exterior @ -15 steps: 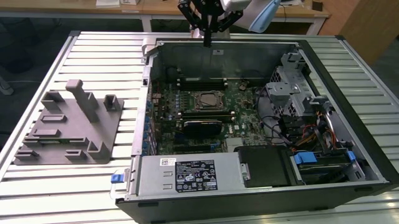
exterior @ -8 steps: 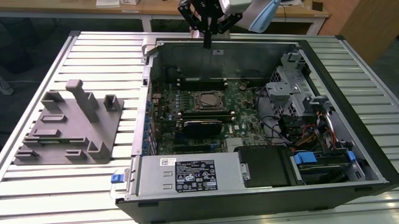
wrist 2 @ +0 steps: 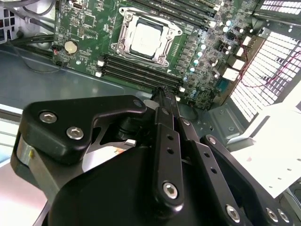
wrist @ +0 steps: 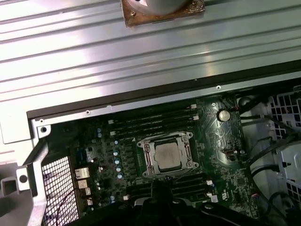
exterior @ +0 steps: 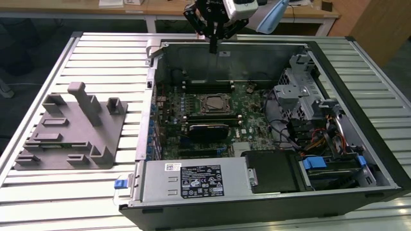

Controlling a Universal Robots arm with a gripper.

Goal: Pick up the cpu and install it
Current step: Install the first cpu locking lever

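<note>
The cpu (wrist: 168, 156) already lay flat in its socket frame (wrist: 146, 157) at the middle of the motherboard (exterior: 212, 115), looking installed. The gripper (exterior: 213, 45) hung above the board's far edge, fingers pinched together, holding nothing.

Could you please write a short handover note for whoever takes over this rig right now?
Pincer: raised over the far wall of the open computer case, fingers together, nothing between them.
The cpu: lying in the motherboard socket, inside its metal frame, as seen in both wrist views.
Grey fixture: on the slatted table at the exterior view's left, with no chip visible on it.
Done: the cpu appears placed in the socket.
Left: I cannot tell whether the socket frame is latched; check that before moving on.
</note>
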